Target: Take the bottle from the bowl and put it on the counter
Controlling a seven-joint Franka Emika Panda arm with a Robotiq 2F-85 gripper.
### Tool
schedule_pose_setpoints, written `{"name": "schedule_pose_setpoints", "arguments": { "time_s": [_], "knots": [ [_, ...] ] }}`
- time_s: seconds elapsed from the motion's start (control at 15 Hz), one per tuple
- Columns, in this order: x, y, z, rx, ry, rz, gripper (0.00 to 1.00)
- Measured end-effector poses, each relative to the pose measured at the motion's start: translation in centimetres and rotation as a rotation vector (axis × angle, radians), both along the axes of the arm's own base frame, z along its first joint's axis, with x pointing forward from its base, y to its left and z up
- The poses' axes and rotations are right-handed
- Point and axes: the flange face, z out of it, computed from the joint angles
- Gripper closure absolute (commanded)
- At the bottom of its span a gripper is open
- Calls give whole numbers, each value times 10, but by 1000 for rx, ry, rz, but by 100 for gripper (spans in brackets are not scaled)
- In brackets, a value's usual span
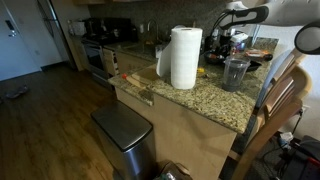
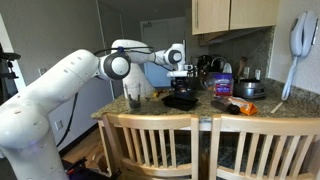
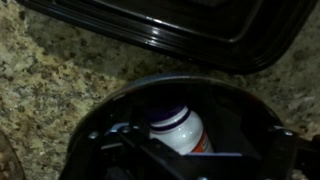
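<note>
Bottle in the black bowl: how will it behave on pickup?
Bottle lies on its side in the black bowl: round, so probably rolls if nudged. Smooth plastic look: likely rigid but slippery. Small, probably light.

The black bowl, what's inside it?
A white bottle with a dark cap sits inside the bowl. The gripper covers its lower end and the bowl's floor.
</note>
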Motion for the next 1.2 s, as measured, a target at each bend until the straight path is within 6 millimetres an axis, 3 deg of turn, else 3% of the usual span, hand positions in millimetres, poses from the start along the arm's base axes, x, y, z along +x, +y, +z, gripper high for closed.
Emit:
{"name": "schedule_pose_setpoints", "arguments": {
  "time_s": [0.2,0.53,0.93,1.2],
  "knots": [
    [-6,-7,-2,7,28,95,0],
    [-7,-8,-2,8,32,105,0],
    [-15,1,-4,-32,187,329,0],
    [-14,7,-4,-57,223,366,0]
  ]
}}
